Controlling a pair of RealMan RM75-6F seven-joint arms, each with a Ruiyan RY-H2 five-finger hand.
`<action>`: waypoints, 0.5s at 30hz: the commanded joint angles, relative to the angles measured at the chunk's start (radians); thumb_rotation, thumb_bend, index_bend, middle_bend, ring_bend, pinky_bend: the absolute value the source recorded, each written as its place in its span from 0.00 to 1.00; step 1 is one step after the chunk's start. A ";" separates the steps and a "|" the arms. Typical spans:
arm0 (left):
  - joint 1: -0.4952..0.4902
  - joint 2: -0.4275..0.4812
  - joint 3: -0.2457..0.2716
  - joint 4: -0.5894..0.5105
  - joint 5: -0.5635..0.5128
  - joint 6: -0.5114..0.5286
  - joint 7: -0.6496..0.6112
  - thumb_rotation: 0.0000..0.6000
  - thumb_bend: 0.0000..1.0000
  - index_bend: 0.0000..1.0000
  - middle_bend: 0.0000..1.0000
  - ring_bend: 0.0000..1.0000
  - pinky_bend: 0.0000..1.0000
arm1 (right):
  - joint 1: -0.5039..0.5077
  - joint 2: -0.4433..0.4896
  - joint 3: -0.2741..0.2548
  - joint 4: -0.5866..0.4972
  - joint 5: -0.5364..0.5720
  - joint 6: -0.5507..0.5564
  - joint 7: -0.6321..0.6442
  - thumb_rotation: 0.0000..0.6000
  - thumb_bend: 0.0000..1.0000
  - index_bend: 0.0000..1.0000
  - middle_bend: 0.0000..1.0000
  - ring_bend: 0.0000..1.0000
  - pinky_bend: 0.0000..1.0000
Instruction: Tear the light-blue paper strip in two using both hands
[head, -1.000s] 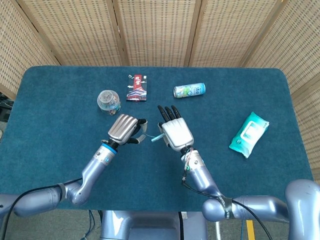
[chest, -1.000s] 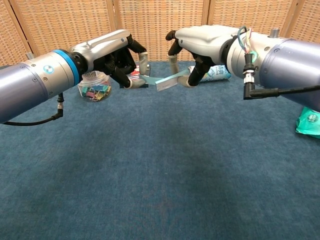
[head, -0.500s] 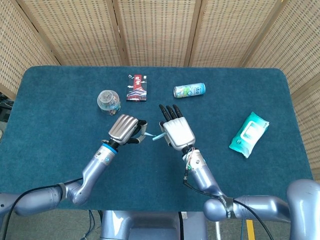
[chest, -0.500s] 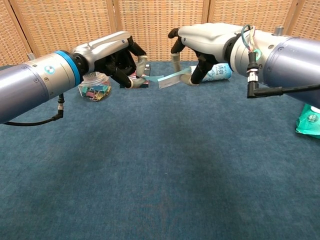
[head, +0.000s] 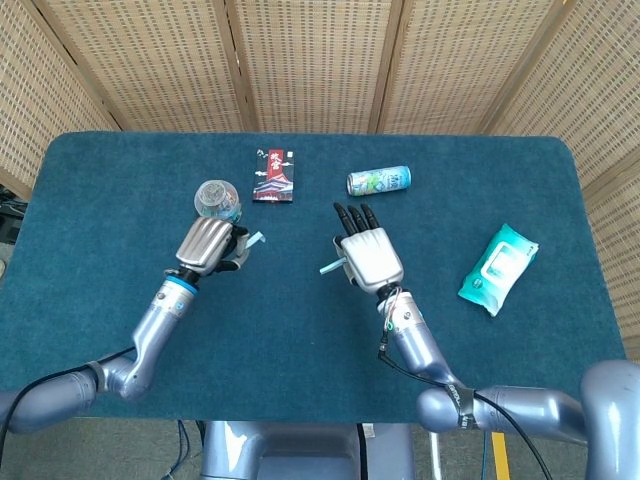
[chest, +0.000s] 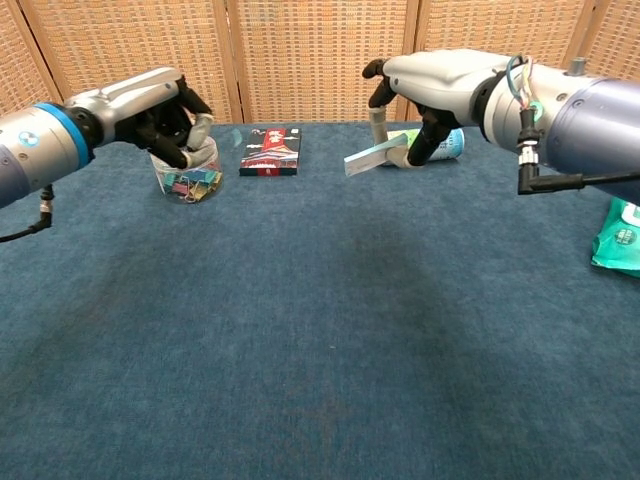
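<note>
Labels: red/black packet (head: 274, 175) is showing white characters, too small to read. Can (head: 379, 181) is lying on its side w/ blue-green print, text unreadable. Wipes pack (head: 498, 268) is sitting at the right w/ a white flap, no legible writing. Clear jar (chest: 189, 175) of coloured clips is sitting just behind the left hand.

Paper strip is already in two pcs. Right hand (head: 369, 256) is hovering above the surface (head: 300, 340), palm down, thumb + one finger clamping one light-blue piece (chest: 366, 159), other fingers (head: 352, 216) extending fwd toward the can. Left hand (head: 207, 245) is curling into a fist near the jar, fingers pinching the other light-blue piece (head: 254, 238), which is poking out on the inner side. Hands are well apart, both arms reaching in from the near edge, both pcs held off the surface.
</note>
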 joint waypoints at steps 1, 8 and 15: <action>0.047 0.046 0.030 0.072 0.034 0.017 -0.086 1.00 0.70 0.75 0.94 0.95 0.92 | -0.006 0.004 -0.007 0.030 0.000 -0.017 0.017 1.00 0.75 0.63 0.00 0.00 0.00; 0.087 0.096 0.055 0.159 0.074 0.035 -0.183 1.00 0.51 0.73 0.88 0.92 0.91 | -0.011 -0.007 -0.018 0.081 0.007 -0.038 0.034 1.00 0.75 0.63 0.00 0.00 0.00; 0.124 0.176 0.116 0.159 0.117 0.011 -0.198 1.00 0.00 0.20 0.04 0.11 0.32 | -0.026 -0.008 -0.022 0.099 0.021 -0.065 0.071 1.00 0.00 0.01 0.00 0.00 0.00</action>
